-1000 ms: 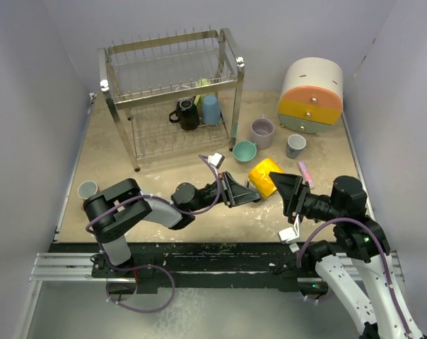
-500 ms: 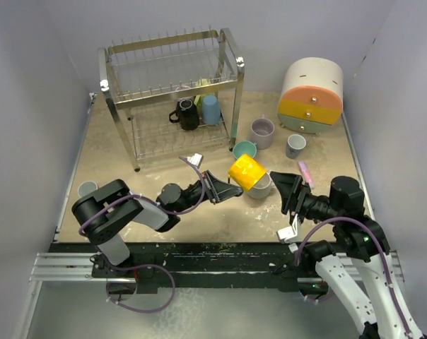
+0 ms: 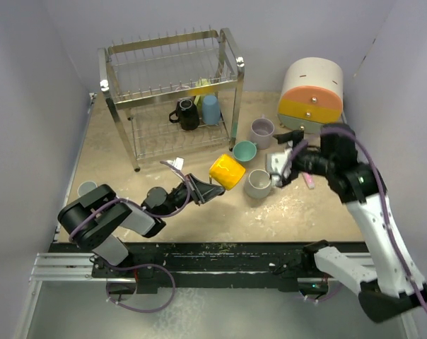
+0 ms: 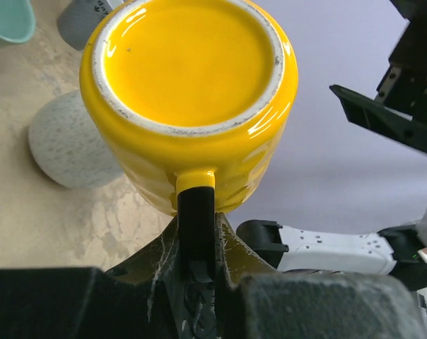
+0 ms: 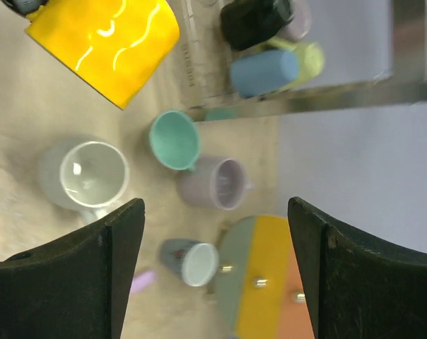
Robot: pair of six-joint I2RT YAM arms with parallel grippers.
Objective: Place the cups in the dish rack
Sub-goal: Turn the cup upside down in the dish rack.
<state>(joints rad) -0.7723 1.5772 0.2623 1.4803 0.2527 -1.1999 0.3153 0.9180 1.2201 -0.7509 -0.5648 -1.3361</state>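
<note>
Top external view, taken leftward to rightward around the rack (image 3: pixel 236 106). Well off its front-left corner: grey cup (image 3: pixel 87 189), upright, alone. Inside the rack, lower tier, toward the right end: black cup (image 3: pixel 186 113), blue cup (image 3: pixel 211 109) just beside it on the right, yellow-green cup (image 3: pixel 201 87) behind the pair.

Out in front of the rack's right end: left gripper (image 3: pixel 208 189), fingers drawn narrow and pinching the handle of the yellow cup (image 3: pixel 226 171). Cup tipped on its side, mouth turned away from the wrist. Seems clear of the table (image 3: pixel 114 152), though hard to tell from above. Left wrist view: same pinch up close, both fingers tight on the handle, glossy base facing the lens.

Just off the rack's right front leg: teal cup (image 3: pixel 244 151), mouth up. A little farther right of the rack: lilac cup (image 3: pixel 261 131) and, nearer the front, speckled cup (image 3: pixel 257 183), both upright.

Farther right again: right gripper (image 5: pixel 215 212), shown in the right wrist view spread wide, gripping nothing, hanging over those cups. Beyond it: slate cup (image 3: pixel 295 145), upright, and pink bar (image 3: pixel 307 178), partly hidden by the arm. Farthest right of the rack, at the back: drawers (image 3: pixel 311 95).
</note>
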